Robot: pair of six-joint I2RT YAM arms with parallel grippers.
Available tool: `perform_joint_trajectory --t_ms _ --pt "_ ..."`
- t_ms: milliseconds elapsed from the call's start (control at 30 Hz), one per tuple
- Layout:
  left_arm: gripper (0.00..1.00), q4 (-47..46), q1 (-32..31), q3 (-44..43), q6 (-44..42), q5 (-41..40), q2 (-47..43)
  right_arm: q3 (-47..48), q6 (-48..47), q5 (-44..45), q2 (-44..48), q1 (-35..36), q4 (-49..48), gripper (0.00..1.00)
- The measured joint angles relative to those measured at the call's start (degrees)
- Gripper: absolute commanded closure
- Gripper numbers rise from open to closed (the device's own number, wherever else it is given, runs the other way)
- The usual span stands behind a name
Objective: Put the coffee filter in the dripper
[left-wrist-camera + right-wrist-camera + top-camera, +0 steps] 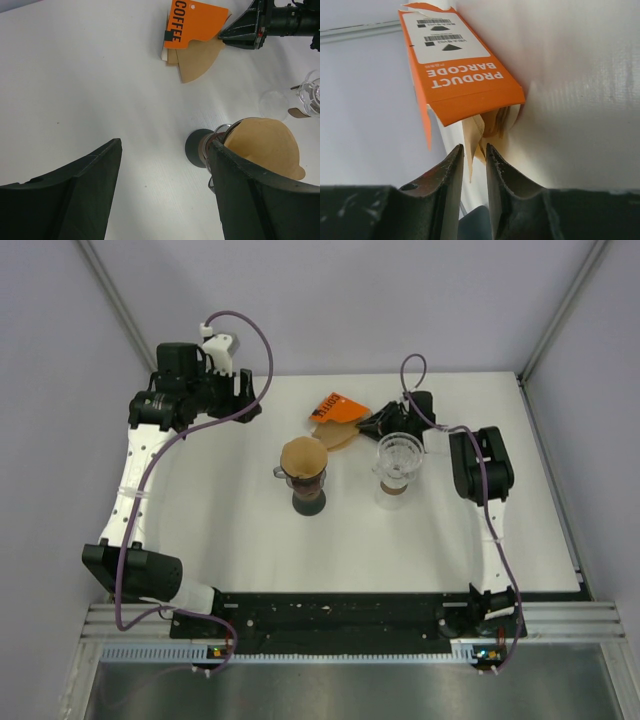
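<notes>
1. Using the orange pack [335, 406] as the landmark here. It lies flat toward the far side of the white desk [250, 540], and tan filters [336, 435] fan out of its open end.
2. The right hand [364, 425] is right at that open end, coming in from the pack's right. On the wrist cam its fingers [451, 172] are only a sliver apart, not fully pressed together. The edge of one filter [472, 142] hangs down into the slot between them. I honestly can't tell if either finger is touching the paper.
3. The left hand [243, 398] is well off to the pack's left, by the desk's far left corner. It's spread wide with nothing between the fingers.
4. The lined dripper [304, 458] sits just to the near-left of the pack, perched on a dark base [309, 502]. There's a brown paper cone sitting in it.
5. The glass dripper [398, 453] is to the near-right of the pack, just beside the right hand. It's see-through, so that's all I can make out of it.
</notes>
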State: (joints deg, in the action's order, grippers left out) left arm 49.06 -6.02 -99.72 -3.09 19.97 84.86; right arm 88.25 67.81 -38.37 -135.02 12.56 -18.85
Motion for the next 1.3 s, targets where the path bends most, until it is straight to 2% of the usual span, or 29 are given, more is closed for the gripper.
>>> perform_joint_trajectory --t_ms 67,200,600,1067,1300 --pt "0.24 0.0 0.0 0.1 0.0 0.0 0.0 0.0 -0.3 0.0 -0.3 0.2 0.5 0.91" --pt "0.24 -0.1 0.0 0.2 0.0 0.1 0.0 0.0 -0.7 0.4 -0.6 0.4 1.6 1.00" --pt "0.24 -0.2 0.3 0.6 0.0 0.2 -0.1 -0.3 -6.5 1.1 0.9 0.4 4.5 1.00" --pt "0.26 -0.2 0.3 0.6 0.0 1.8 -0.4 -6.6 -16.8 2.0 21.4 -1.9 11.1 1.00" --pt "0.27 -0.1 0.4 0.6 -0.1 4.7 -0.4 -7.3 -18.4 2.6 26.0 -3.0 13.5 1.00"
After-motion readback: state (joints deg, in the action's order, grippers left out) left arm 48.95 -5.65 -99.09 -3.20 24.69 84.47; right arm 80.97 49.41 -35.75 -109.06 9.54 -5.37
